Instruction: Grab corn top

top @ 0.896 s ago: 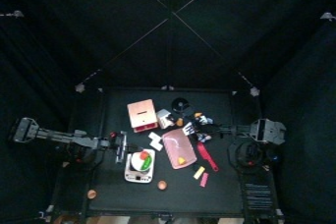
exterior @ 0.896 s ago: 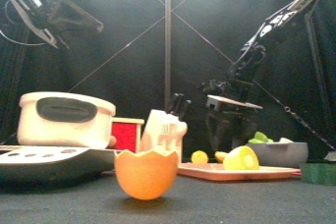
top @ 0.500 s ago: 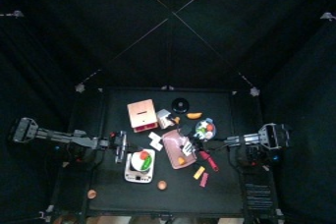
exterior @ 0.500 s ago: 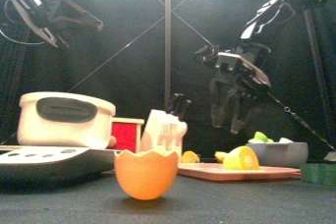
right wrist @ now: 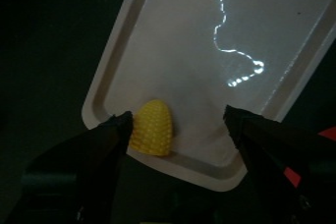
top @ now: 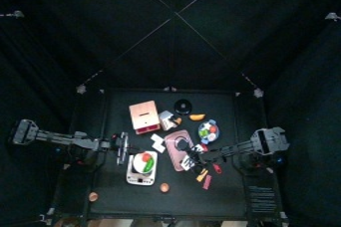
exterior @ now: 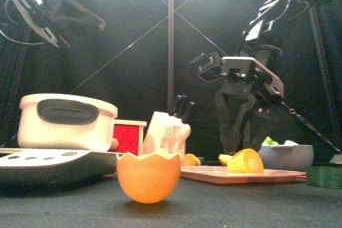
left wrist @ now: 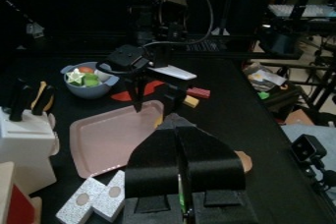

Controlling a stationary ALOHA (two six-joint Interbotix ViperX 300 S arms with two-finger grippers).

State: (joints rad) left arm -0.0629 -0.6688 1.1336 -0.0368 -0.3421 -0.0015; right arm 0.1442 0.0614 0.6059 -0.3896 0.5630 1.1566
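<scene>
I am holding the right pincer [exterior: 238,144] over the pink tray [right wrist: 197,81], its two black jaws standing apart and empty on either side of the corn top [right wrist: 153,129], which is lying near the tray's corner close to the rim. In the right wrist view the yellow piece is sitting between the jaws but touching neither, with light glaring off the bare tray surface beyond it. From the front, the right arm is hanging down behind the tray [exterior: 247,175], the pincer pointing at the yellow corn top resting on it. The left pincer [left wrist: 187,169] is raised above the table's left side, its jaws pressed together on nothing, facing across the table [left wrist: 250,120] toward the tray [left wrist: 118,138] and the other arm. From above, the left arm is raised above the left of the table [top: 120,107] while the right arm is reaching in from the right toward the tray [top: 177,151]. A grey bowl [exterior: 291,155] of green, white and orange-red pieces is standing just right of the tray, an orange eggshell cup [exterior: 148,177] is sitting at the very front, and a white rice cooker [exterior: 67,122] is standing on a scale at the left. A red box [exterior: 128,134] and a white holder [exterior: 166,134] are standing behind the cup.
</scene>
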